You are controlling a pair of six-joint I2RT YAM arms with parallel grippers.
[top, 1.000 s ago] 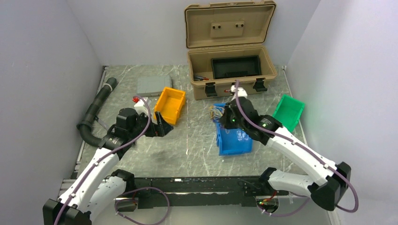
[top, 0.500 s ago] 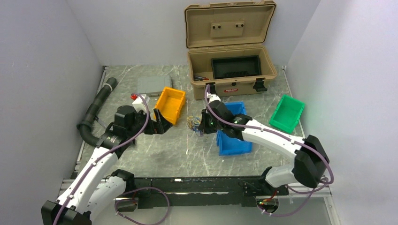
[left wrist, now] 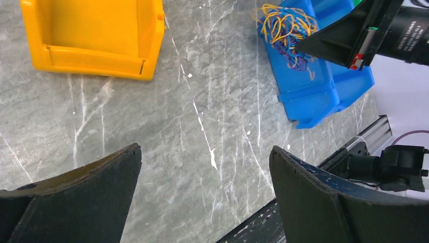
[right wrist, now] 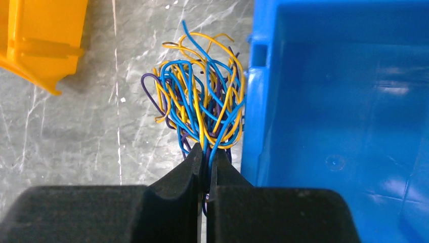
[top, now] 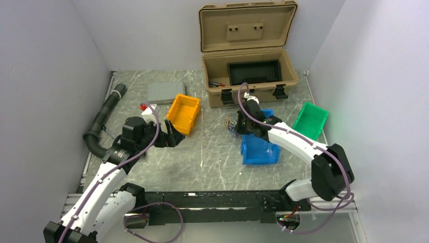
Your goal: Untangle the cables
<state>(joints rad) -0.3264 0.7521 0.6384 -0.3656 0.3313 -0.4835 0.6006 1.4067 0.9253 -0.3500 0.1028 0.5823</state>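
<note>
Grey, white-veined marble tabletop (top: 212,157), enclosed on three sides by plain pale walls (top: 50,76); a black rail (top: 212,202) runs along its near edge, where both arms are mounted. At the far side stands a tan case (top: 248,93) with its lid raised. A flat grey box (top: 163,91) and a black corrugated hose (top: 103,119) lie at far left. An orange bin (top: 183,114), a blue bin (top: 260,147) and a green bin (top: 310,121) sit apart on the stone.

The right tool (right wrist: 205,167) is closed, pinching the cables (right wrist: 202,109), a tangled yellow, blue and dark bunch just beside the blue bin's left outer wall, over bare marble. The left tool (left wrist: 202,192) hovers near the orange bin, jaws spread wide, holding nothing.
</note>
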